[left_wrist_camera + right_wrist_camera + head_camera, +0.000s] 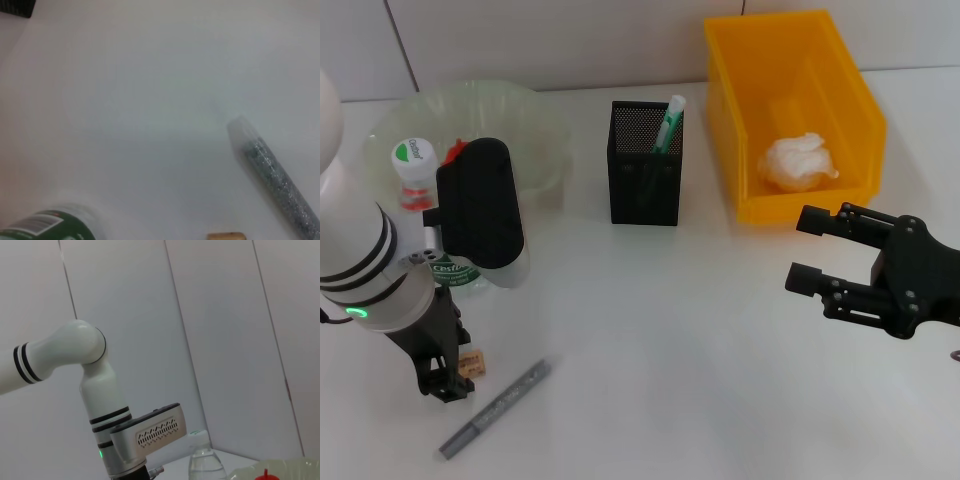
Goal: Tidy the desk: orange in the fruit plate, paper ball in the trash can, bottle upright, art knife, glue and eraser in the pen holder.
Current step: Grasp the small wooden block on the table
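Observation:
My left gripper (445,378) is low over the table at the front left, right beside the small tan eraser (471,362), which also shows in the left wrist view (226,235). The silver art knife (496,408) (278,176) lies just in front of it. The bottle (418,195) (202,462) stands upright behind my left wrist. A glue stick (669,124) pokes out of the black mesh pen holder (644,190). The paper ball (798,162) lies in the yellow trash can (722,70). In the fruit plate (542,112), a red-orange bit (454,151) shows, mostly hidden. My right gripper (805,250) hovers open at the right.
The pen holder stands mid-table between the plate and the yellow bin. A wall panel runs along the back of the table. White tabletop lies between the two arms.

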`<control>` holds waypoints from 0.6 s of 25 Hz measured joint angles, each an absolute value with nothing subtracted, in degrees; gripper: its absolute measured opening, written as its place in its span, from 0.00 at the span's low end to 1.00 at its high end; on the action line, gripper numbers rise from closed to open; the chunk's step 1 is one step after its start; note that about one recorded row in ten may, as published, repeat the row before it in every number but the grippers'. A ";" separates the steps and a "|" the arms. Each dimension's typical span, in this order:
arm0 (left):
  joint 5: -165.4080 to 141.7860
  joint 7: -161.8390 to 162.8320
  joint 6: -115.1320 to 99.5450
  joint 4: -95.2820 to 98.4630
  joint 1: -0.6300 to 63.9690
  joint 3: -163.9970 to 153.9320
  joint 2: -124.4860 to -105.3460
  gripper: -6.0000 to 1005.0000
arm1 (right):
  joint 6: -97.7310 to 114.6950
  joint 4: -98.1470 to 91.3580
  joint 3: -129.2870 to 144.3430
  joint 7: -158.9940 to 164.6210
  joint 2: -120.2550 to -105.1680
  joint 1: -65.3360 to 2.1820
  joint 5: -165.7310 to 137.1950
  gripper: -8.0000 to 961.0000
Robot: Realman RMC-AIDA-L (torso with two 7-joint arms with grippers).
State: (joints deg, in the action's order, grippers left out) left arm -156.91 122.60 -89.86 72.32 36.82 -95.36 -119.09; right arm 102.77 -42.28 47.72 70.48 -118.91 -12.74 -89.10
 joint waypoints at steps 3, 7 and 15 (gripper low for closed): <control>-157.01 122.61 -89.88 72.32 36.82 -95.36 -119.09 0.54 | 102.78 -42.28 47.72 70.48 -118.91 -12.74 -89.07 0.76; -157.17 122.61 -90.00 72.32 36.82 -95.36 -119.09 0.53 | 102.81 -42.28 47.72 70.48 -118.91 -12.74 -89.04 0.76; -157.30 122.70 -90.00 71.83 36.82 -95.36 -119.09 0.53 | 102.81 -42.27 47.72 70.48 -118.91 -12.74 -89.03 0.76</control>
State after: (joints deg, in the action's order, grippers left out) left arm -157.30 122.70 -90.00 71.83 36.82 -95.36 -119.09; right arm 102.81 -42.27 47.72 70.48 -118.91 -12.74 -89.03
